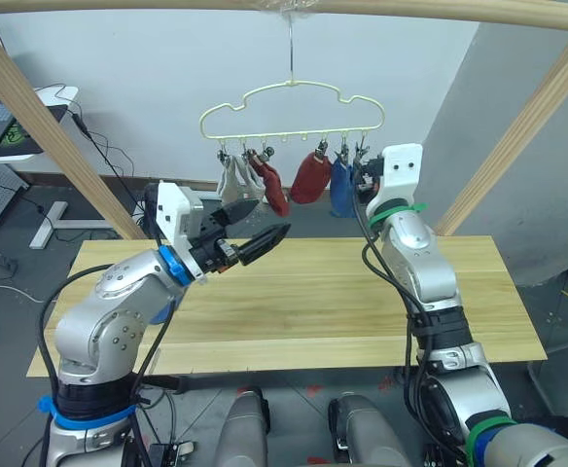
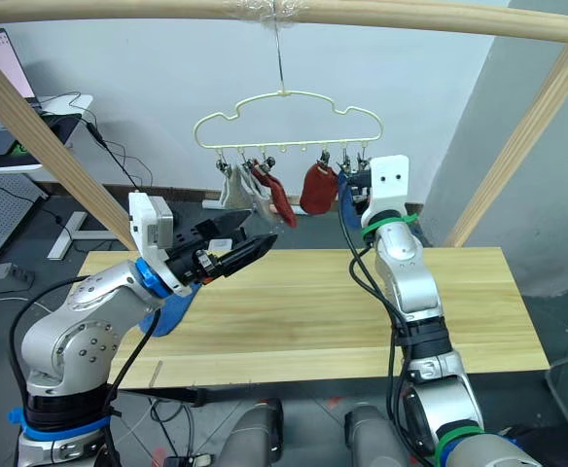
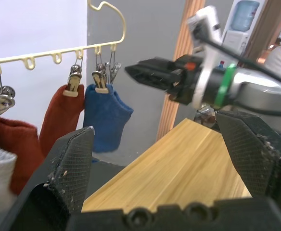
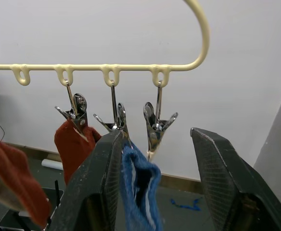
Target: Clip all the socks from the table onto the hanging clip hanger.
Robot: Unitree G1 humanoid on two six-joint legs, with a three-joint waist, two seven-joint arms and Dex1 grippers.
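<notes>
Socks: we see two light grey socks [image 1: 233,181], two rust-red socks [image 1: 309,177] and one blue sock [image 1: 340,189] already hanging from the clip hanger [image 1: 292,109]; we cannot tell whether a sixth hangs hidden behind the right arm.
Where they are: they hang in a row under the hanger's straight bar, above the far edge of the bench [image 1: 303,292], at about 12 o'clock from us.
Handling: we judge them light, soft and limp knit; they fold and droop, so nothing here is fragile, but a thin hold can slip out of a clip.
Where to take hold: we would pinch each sock at the cuff, close to the edge that goes into the small metal clips [image 4: 156,126].
Left hand: our left hand [image 1: 250,229] has its fingers spread wide and empty, hovering over the bench at roughly 10 o'clock of the board's middle.
Right hand: our right hand [image 4: 155,159] is raised to the hanger's right end, jaws part open, with the blue sock hanging between the fingers, not squeezed.
Free clip: the end clip beside the blue sock looks empty.
</notes>
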